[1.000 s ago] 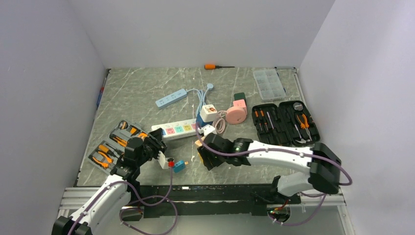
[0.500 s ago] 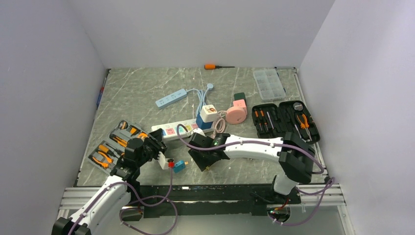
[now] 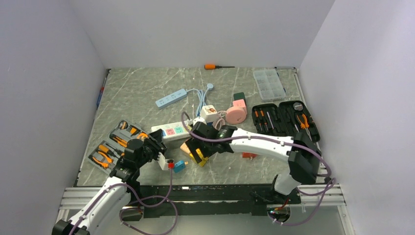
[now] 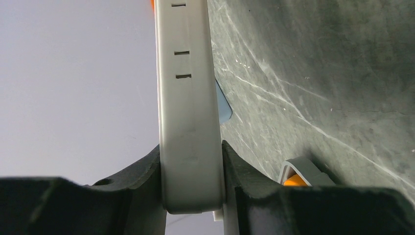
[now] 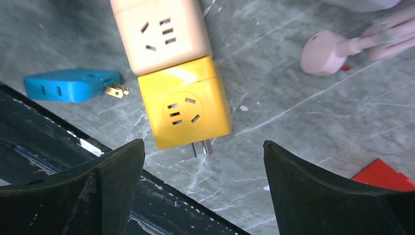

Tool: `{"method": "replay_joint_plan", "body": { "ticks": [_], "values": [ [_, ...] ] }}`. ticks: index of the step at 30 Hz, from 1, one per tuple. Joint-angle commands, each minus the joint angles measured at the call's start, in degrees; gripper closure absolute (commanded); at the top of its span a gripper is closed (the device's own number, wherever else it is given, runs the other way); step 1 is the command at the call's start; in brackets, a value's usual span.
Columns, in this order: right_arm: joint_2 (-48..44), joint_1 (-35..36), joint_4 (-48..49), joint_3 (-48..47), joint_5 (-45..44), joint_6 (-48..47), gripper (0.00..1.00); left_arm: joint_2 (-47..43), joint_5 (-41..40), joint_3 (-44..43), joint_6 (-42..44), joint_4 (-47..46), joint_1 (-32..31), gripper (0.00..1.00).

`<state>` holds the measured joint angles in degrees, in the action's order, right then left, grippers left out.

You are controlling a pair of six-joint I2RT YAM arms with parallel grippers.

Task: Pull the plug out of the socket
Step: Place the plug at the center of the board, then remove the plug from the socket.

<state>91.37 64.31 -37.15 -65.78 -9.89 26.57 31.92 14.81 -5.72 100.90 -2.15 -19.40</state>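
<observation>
Swinging left, your right end effector (image 5: 203, 161) now hangs wide open over the yellow plug (image 5: 183, 107), which lies loose on the tabletop (image 5: 293, 112) near the socket (image 3: 169, 130), so the pull looks done; your left end effector (image 4: 191, 161) squeezes a white block (image 4: 186, 98).

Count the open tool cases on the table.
2: the grey case at the left, partly behind the left arm, and the black case at the right. No other shows.
</observation>
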Motion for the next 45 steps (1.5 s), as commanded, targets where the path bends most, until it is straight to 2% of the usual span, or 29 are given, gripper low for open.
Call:
{"method": "replay_joint_plan", "body": {
  "ticks": [1, 8, 11, 23, 38, 45],
  "values": [
    [-6.9, -3.7, 2.5, -2.7, -0.2, -0.9, 0.08, -0.2, -2.9, 1.2, 2.5, 8.2, -0.1, 1.00],
    [-18.8, -12.4, 18.8, 4.2, 0.1, -1.5, 0.07, -1.0, -2.7, 1.6, 2.5, 8.7, -0.2, 1.00],
    [-18.7, -14.5, 23.5, 6.4, 0.3, -2.4, 0.04, -0.7, -2.8, 1.2, 2.3, 8.9, -0.1, 1.00],
    [-15.3, -17.8, 39.1, 14.9, 1.5, -0.2, 0.04, -1.2, -2.8, 0.7, 2.1, 9.8, -0.2, 1.00],
    [-11.7, -17.7, 46.1, 20.7, 6.5, 7.5, 0.08, -0.7, -3.4, 0.5, 1.6, 9.3, -0.5, 1.00],
    [-9.3, -17.5, 47.2, 22.2, 5.9, 8.9, 0.05, -0.4, -3.5, 0.4, 1.6, 9.0, -0.6, 1.00]
  ]
}}
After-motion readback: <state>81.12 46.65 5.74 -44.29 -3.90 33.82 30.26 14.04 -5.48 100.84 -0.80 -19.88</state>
